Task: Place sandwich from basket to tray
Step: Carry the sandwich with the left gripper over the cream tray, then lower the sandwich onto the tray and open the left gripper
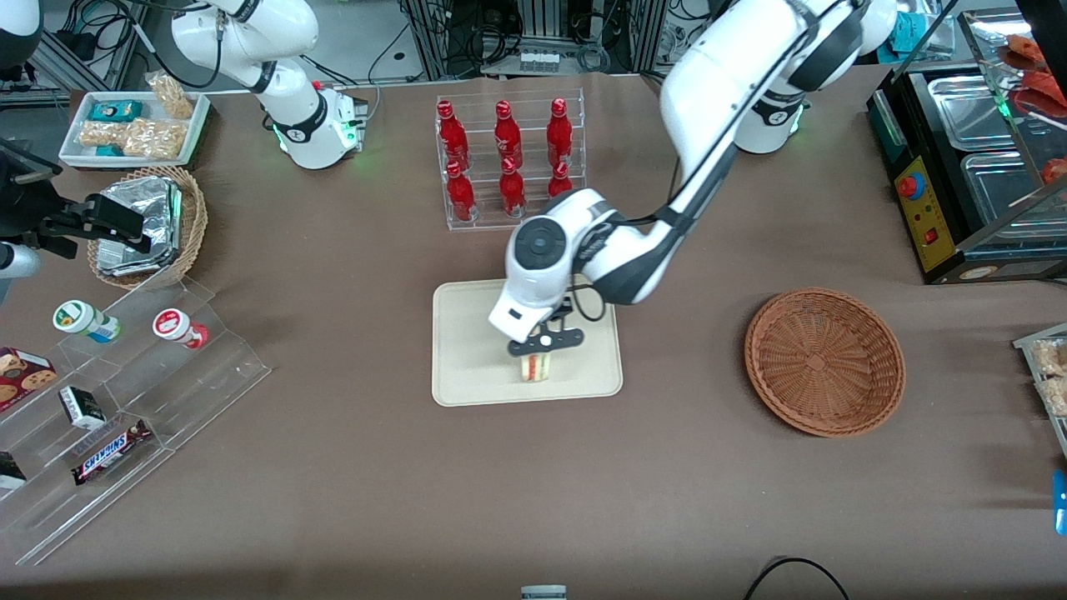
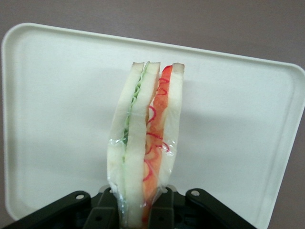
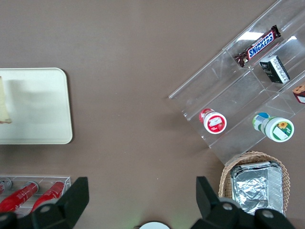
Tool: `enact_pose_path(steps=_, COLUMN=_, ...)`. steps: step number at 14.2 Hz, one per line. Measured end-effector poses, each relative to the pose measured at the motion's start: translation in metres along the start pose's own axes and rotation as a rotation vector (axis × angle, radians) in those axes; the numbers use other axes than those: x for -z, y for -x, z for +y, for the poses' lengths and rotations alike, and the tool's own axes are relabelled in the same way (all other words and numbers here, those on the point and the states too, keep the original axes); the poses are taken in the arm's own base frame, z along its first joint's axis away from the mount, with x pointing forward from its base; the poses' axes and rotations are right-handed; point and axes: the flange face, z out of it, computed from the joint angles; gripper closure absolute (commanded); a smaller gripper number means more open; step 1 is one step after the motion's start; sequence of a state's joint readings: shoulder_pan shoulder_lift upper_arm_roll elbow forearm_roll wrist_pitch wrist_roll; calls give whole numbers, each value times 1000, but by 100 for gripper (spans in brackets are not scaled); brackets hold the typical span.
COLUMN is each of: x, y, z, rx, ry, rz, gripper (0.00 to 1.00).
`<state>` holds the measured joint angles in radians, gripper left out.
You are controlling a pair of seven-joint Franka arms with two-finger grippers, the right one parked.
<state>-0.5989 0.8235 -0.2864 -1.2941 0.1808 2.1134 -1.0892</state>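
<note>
While the black two-finger gripper [image 1: 542, 348] clamps the clear-wrapped triangular sandwich [image 1: 534, 366] by its narrow end, the wedge hangs upright above the flat cream-beige rectangular tray [image 1: 467, 367], toward its nearer edge, presumably for lowering. Reddish-brown round wicker basket [image 1: 824, 361]: vacated, well apart.

White rounded arm [image 1: 733, 100], dark joints, seemingly black hand [image 1: 543, 350], black cable.
</note>
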Motion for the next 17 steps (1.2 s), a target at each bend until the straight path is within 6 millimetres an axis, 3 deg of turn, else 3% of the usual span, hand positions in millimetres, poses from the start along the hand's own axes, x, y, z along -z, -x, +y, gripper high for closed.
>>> enact_pose_path(steps=3, x=-21, y=12, z=17, rx=-5, ry=-8, rz=3, gripper=100)
enact_pose_path(steps=6, x=-30, y=18, z=20, rx=-14, ry=-27, rz=-9, gripper=100)
enact_pose_path(steps=7, x=-34, y=21, z=20, rx=-19, ry=-35, rz=-13, gripper=92)
enact_pose_path(steps=8, x=-39, y=25, z=21, rx=-24, ry=-41, rz=-16, gripper=53)
enact_pose_path(steps=9, x=-43, y=27, z=22, rx=-26, ry=-45, rz=-19, gripper=1)
enact_pose_path(steps=14, x=-42, y=26, z=23, rx=-23, ry=-42, rz=-18, gripper=0)
enact_pose_path(steps=17, x=-10, y=20, z=27, rx=-20, ry=-35, rz=2, gripper=0)
